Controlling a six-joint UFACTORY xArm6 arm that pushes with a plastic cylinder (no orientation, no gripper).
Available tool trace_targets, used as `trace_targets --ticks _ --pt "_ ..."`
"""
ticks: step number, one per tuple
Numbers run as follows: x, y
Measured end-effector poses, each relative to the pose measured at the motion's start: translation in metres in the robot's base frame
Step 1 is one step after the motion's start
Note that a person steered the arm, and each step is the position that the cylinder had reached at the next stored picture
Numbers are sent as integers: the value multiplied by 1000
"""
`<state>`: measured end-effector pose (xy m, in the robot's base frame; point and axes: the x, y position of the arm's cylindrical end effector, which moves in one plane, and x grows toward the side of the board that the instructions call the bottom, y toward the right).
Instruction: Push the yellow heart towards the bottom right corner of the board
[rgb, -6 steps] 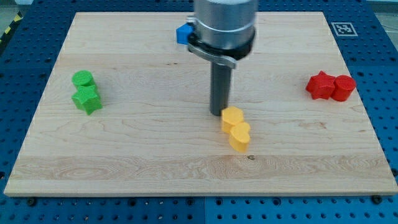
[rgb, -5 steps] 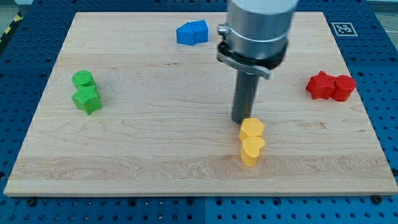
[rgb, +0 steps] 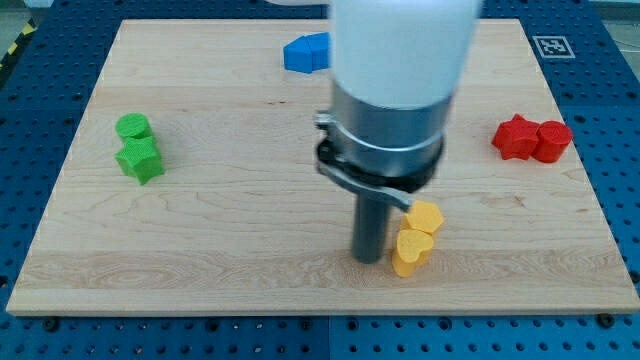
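Beside yellow heart (rgb: 411, 251), my tip (rgb: 368, 259), touching

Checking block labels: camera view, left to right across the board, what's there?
Green blocks → blue blocks → my tip → yellow heart → red blocks. Second yellow block overlaps the heart, left out.

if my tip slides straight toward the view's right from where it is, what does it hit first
Most likely the yellow heart: my tip sits just to its left, apparently touching it or nearly so. The yellow hexagon-like block lies slightly higher, probably off that line, though depth is hard to judge.
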<state>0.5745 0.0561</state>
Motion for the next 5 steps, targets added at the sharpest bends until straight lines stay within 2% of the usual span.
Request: trace_targets --ticks 2,3,4,5 --pt "3 110" --pt "4 121" --pt "9 89" --pt "27 90"
